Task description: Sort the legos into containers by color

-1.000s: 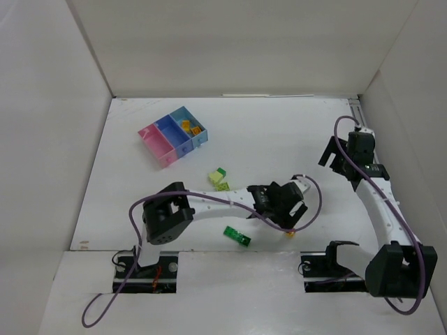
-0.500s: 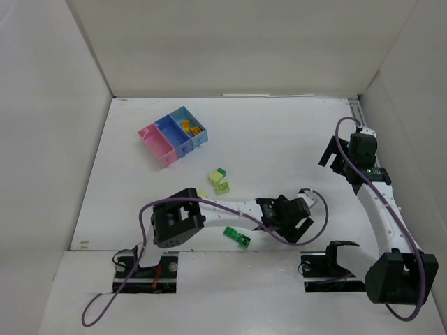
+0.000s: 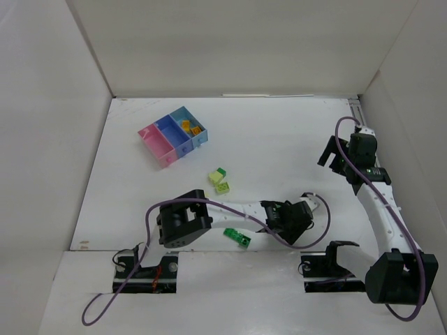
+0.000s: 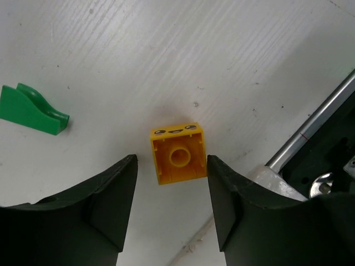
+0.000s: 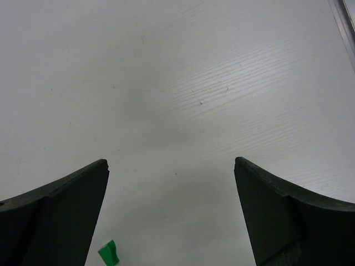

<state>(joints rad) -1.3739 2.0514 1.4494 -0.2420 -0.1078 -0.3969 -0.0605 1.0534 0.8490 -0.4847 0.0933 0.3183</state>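
Top view: left gripper (image 3: 292, 225) now lower, at near edge of table (image 3: 279, 132), containers (image 3: 173, 136) well apart at back left; left wrist: fingers (image 4: 108, 208) narrowing, flanking upturned orange lego (image 4: 177, 153) without gripping, pickup for sorting close; right wrist: right gripper (image 5: 172, 216) fingers wide, holding nothing.

The bins (image 3: 173, 136) stand in a row at the far left of the table (image 3: 279, 132), with bricks (image 3: 190, 127) in the rightmost one. A brick pair (image 3: 219, 181) lies touching mid-table, nearer and to the right of the bins, and a long brick (image 3: 237, 237) lies by the near edge. To its right, a square brick (image 4: 177, 159) lies on the table between the fingers of the left gripper (image 3: 290, 229).
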